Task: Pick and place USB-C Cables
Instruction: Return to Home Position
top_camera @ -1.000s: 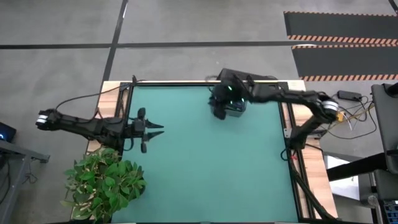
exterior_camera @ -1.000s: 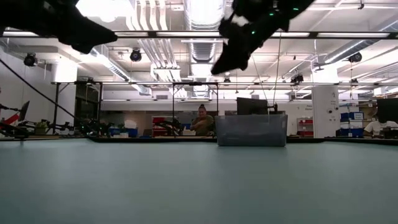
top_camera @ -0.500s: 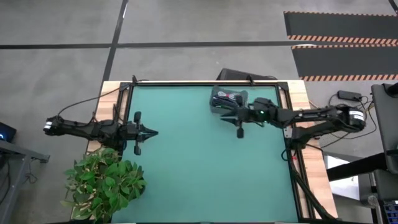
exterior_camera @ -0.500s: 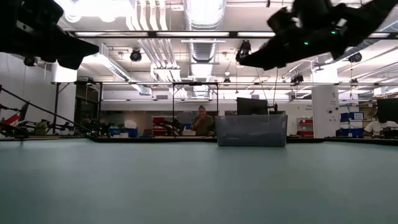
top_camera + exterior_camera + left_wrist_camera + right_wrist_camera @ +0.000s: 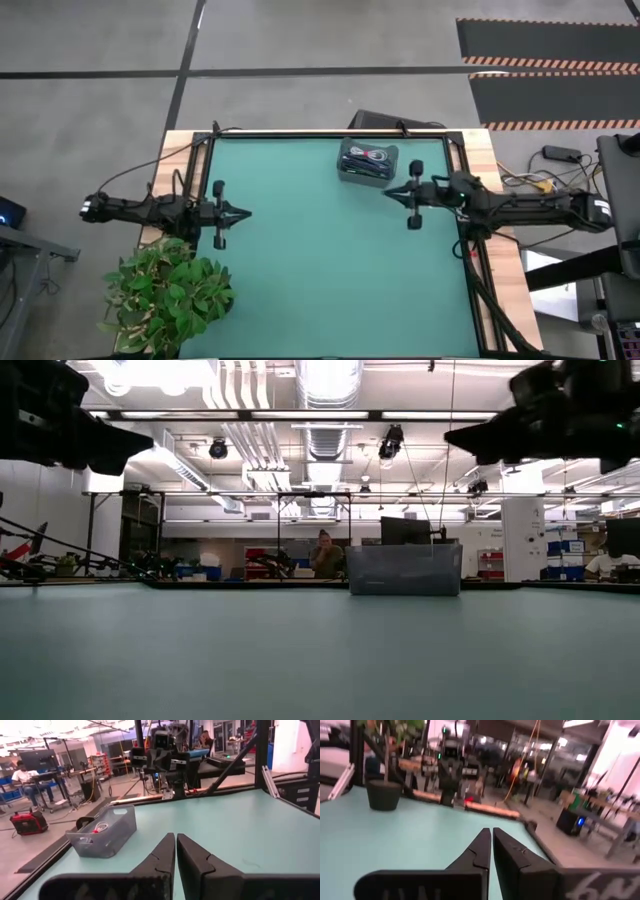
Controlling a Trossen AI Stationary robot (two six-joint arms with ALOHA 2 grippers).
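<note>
Cables (image 5: pixel 369 157) are seen bundled inside the bin (image 5: pixel 343 171) at the table's (image 5: pixel 320 270) far edge; their colours are perhaps too tangled to separate. Right gripper (image 5: pixel 388 192) is held near the bin, fingers pressed together, nothing gripped. Left gripper (image 5: pixel 246 211) is likewise closed and empty, well apart.

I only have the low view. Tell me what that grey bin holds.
Observer: From the high view, cable bundles lie inside the bin.
Operator: Give me the right arm's position.
Observer: The right gripper hangs beside the bin's corner, not over it.
Operator: Report the jaws.
Observer: The wrist views show both sets of jaws shut with nothing held. The left gripper waits at the table's left side.
</note>
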